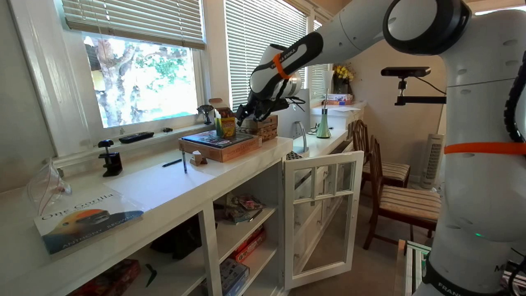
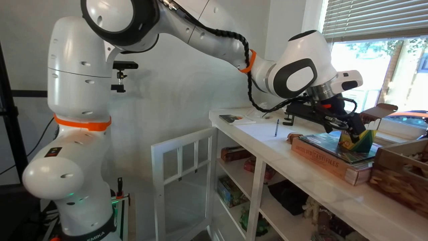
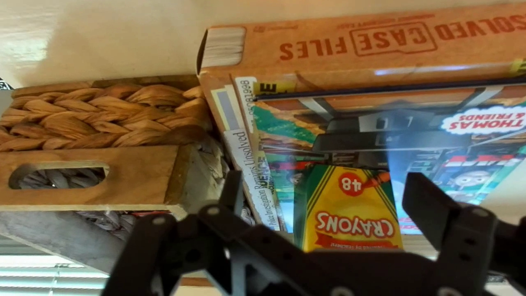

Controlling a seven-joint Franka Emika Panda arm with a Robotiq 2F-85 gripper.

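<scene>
Poised with spread gripper [image 3: 324, 183] by crayon box [image 3: 355, 218].
Near crayon box, woven basket [image 3: 98, 119]; below, Case Files box [image 3: 370, 45].

Gap between basket [image 3: 94, 119] and crayon box [image 3: 353, 209]

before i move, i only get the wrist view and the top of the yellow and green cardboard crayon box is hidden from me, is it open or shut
Observer: It looks open: in both exterior views, pale pointed strips stick up from the top of the yellow and green cardboard crayon box.
Operator: ok, anything standing upright further along the long white counter
Observer: Yes, a slim dark pen stands upright on a flat white sheet of paper.
Operator: and is anything open lower down
Observer: Yes, a white cabinet door with glass panes stands open below the countertop.
</scene>
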